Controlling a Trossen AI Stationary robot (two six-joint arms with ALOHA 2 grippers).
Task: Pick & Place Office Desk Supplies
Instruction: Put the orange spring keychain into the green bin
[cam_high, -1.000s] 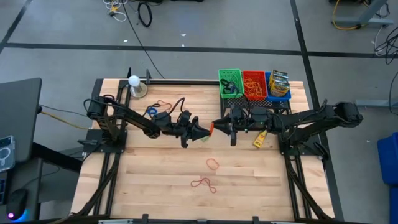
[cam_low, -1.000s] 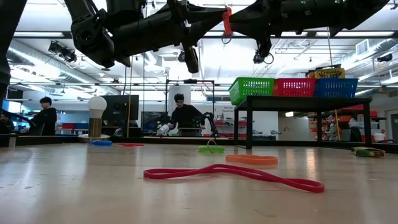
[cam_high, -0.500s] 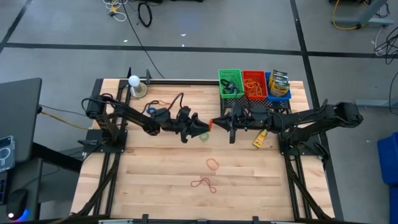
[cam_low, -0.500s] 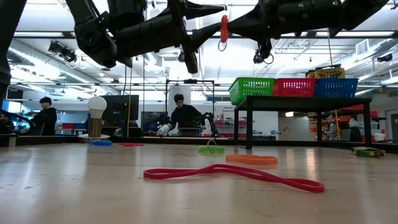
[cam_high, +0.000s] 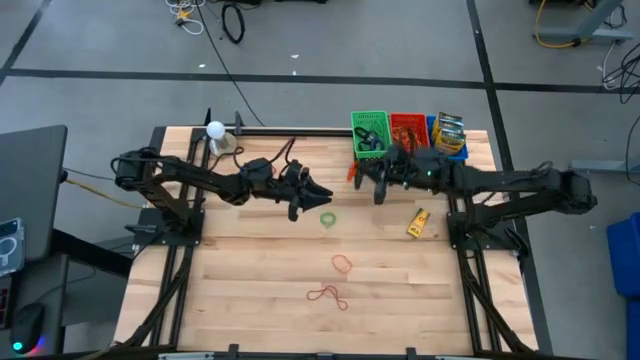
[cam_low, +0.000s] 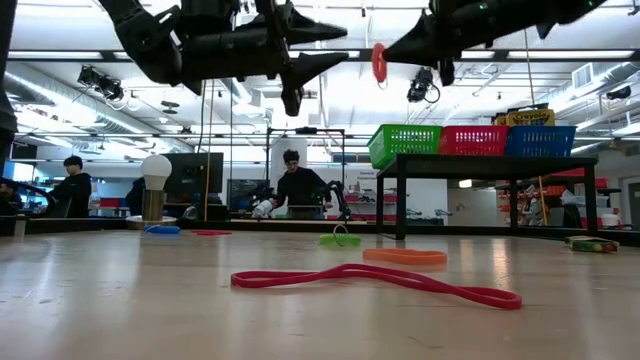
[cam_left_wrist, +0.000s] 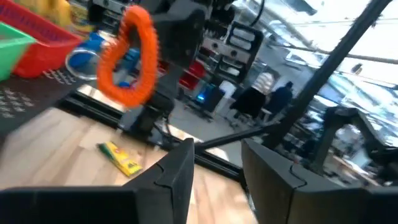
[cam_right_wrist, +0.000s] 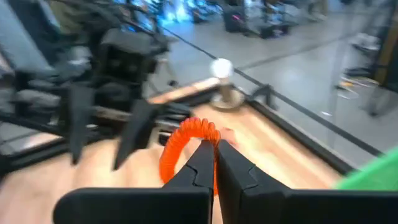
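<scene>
Above the wooden table (cam_high: 250, 300), the right gripper (cam_high: 356, 172), center-right in the high view, is clamped on an orange ring (cam_low: 379, 62), which hangs off the table near top center of the low view. The left gripper (cam_high: 322, 192), just left of center, has its fingers apart w/ nothing between them. A green ring (cam_high: 328, 218) lies on the tabletop just below it. Lower center: an orange band (cam_high: 342, 264) and a red band (cam_high: 327, 295), flat on the wood. Upper right: green basket (cam_high: 369, 133), red basket (cam_high: 408, 134), blue basket (cam_high: 447, 140) in a row on a stand; a yellow box, probably crayons (cam_high: 449, 128), sits in the blue one. A yellow packet (cam_high: 417, 222) lies right of center. People (cam_low: 298, 187) show in the room bkgd.
</scene>
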